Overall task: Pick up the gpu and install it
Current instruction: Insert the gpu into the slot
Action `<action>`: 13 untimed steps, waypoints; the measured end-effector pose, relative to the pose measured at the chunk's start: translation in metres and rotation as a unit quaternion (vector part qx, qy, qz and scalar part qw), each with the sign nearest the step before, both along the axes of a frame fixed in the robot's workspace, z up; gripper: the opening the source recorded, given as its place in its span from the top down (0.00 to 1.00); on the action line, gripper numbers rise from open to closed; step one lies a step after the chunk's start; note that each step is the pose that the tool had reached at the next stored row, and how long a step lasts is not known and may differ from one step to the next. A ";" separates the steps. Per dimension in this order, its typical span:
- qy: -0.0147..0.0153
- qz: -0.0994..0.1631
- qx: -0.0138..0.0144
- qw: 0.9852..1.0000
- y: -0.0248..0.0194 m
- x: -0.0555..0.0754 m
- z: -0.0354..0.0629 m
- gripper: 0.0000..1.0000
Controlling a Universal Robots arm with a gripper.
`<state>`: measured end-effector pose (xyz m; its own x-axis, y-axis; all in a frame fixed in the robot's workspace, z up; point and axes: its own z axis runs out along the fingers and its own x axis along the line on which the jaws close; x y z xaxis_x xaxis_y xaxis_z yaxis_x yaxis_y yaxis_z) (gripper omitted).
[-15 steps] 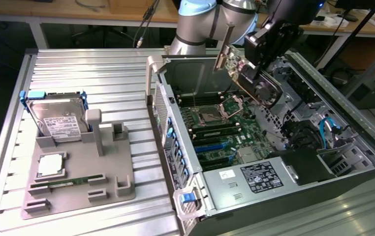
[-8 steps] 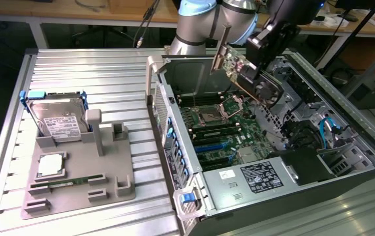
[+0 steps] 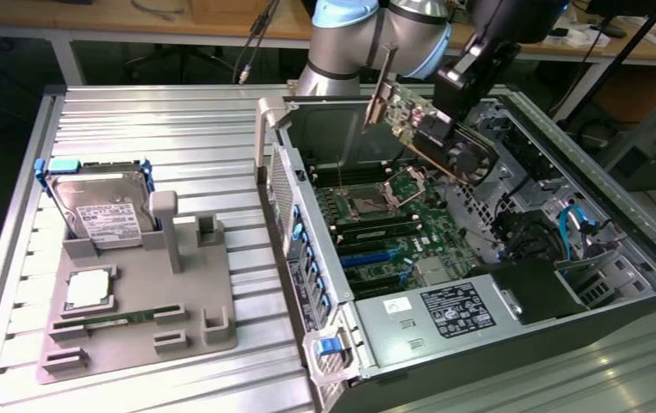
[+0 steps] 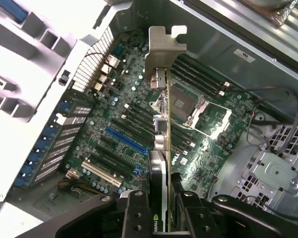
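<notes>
Pincer (image 4: 163, 210) is partly closed and clamped on the gpu (image 4: 162, 106). In the wrist view one finger sits on each face of the card, which is seen edge-on with its silver bracket at the end away from the fingers.

In the exterior view the gpu (image 3: 423, 129) hangs tilted above the open computer case (image 3: 621, 258), over the far part of the motherboard (image 3: 392, 228) and well above the CPU socket (image 3: 371, 204). Its bracket stands nearly upright toward the exterior view's left and its fan end slopes down to the right. The card is not seated in any slot — the blue slot (image 4: 125, 141) lies below it, apart.

On the bench (image 3: 167, 120), at the exterior view's left and well apart from the case, is a grey holder tray (image 3: 196, 323). A hard drive (image 3: 98, 211) stands propped at the tray's far end and a RAM stick (image 3: 121, 319) lies flat near its front.
</notes>
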<state>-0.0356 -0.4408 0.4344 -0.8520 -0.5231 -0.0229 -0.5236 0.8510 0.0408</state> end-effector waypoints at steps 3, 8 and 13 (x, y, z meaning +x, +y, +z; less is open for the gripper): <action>0.000 0.018 0.000 1.000 0.0000 0.000 0.0000 0.73; 0.000 0.055 0.000 0.998 0.0000 0.000 0.0000 0.73; 0.000 0.088 0.000 0.996 0.0000 0.000 0.0000 0.73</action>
